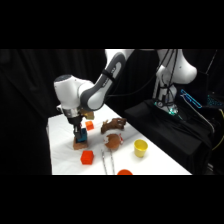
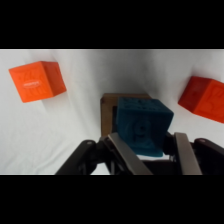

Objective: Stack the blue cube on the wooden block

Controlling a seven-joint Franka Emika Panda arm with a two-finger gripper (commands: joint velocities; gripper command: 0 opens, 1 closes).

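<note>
Teal-blue cube (image 2: 141, 125) sits between the end effector (image 2: 150, 150) fingers, gripped, directly over the wooden block (image 2: 107, 115) (apparently aligned for release); orange-red cubes (image 2: 37, 81) lie apart on the white bench (image 2: 85, 65).

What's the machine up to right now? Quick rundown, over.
Tool shut on blue cube. Cube sits over wooden block, directly above it. Orange cubes off to both sides, nothing in the way.
</note>
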